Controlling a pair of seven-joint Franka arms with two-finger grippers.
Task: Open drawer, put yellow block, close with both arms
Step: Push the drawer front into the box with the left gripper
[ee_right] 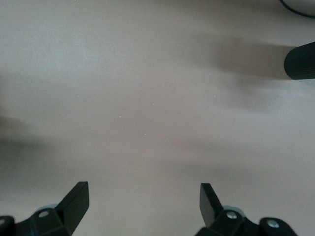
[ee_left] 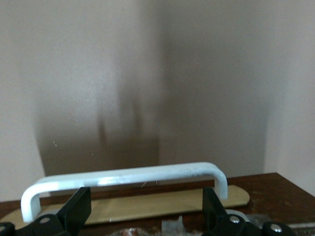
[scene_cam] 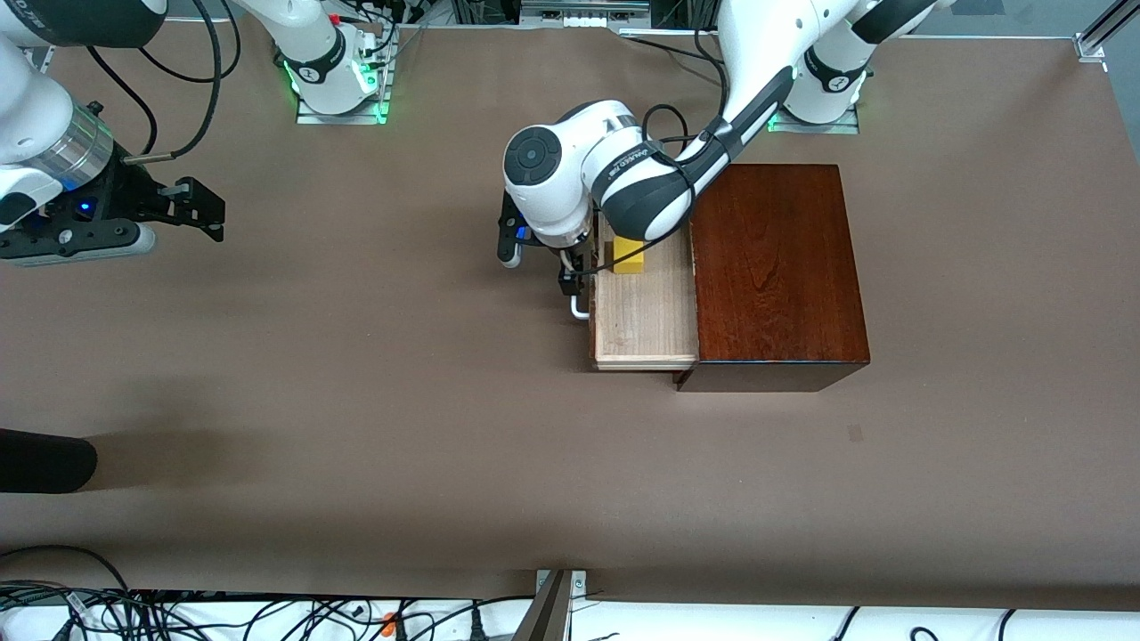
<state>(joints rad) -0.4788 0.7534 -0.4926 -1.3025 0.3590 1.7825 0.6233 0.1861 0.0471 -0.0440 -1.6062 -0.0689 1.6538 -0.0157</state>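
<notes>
Wide bare brown table (scene_cam: 374, 427) fills the lower half and the centre of the front view, open for a gripper to pass. At the middle of the frame a glossy dark mahogany box (scene_cam: 775, 267) blocks the way, its pale-wood drawer (scene_cam: 646, 316) pulled out, with a small yellow cube (scene_cam: 629, 255) inside. The left arm's black two-finger gripper (scene_cam: 570, 276) hangs with fingers spread just above the drawer's white U-shaped handle (ee_left: 123, 179), crowding that front. At the frame's upper left edge the right arm's black gripper (scene_cam: 191, 205) waits, fingers wide, over bare table. A dark rounded object (scene_cam: 44, 463) juts in at the lower left edge.
</notes>
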